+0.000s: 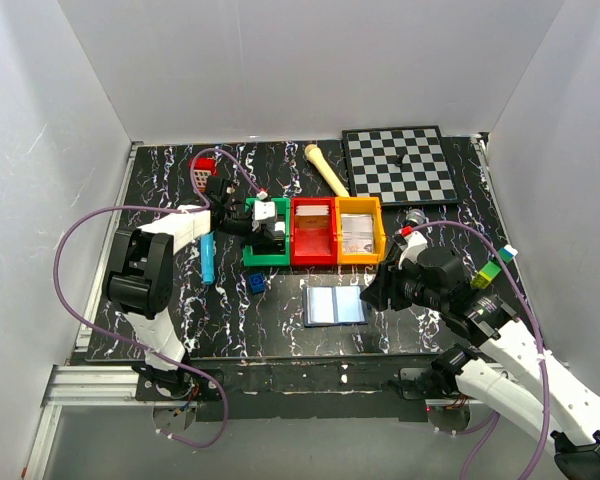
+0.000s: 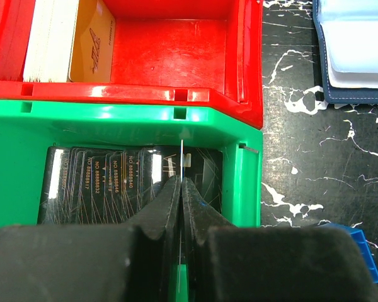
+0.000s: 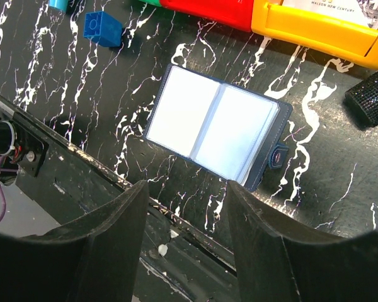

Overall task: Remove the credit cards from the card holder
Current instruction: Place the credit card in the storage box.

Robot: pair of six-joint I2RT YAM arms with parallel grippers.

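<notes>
**Card holder lies open; left gripper pinches a card over the green bin**

The card holder (image 1: 336, 305) lies flat and open on the black marbled table (image 1: 280, 335). Its two pale panels face up, with the navy rim showing round them. In the right wrist view both panels look blank, and I cannot tell whether any cards remain inside.

Just beyond the card holder, on the side away from the arms, three bins stand touching in a row: the green bin (image 1: 265, 258), the red bin (image 1: 313, 232) and the yellow bin (image 1: 360, 230).

The left gripper (image 2: 181, 182) hangs over the green bin, beyond and to the left of the card holder. Its fingers are pressed together on a thin card (image 2: 182, 157), seen edge-on and upright above a fanned stack of dark cards (image 2: 113, 182) in that bin. The red bin holds a pale stack of cards (image 2: 63, 41) against one wall.

The right gripper (image 3: 186, 189) hovers on the near right side of the card holder, jaws apart with nothing between them. A small blue cube (image 1: 256, 282) sits left of the card holder, not touching it.
</notes>
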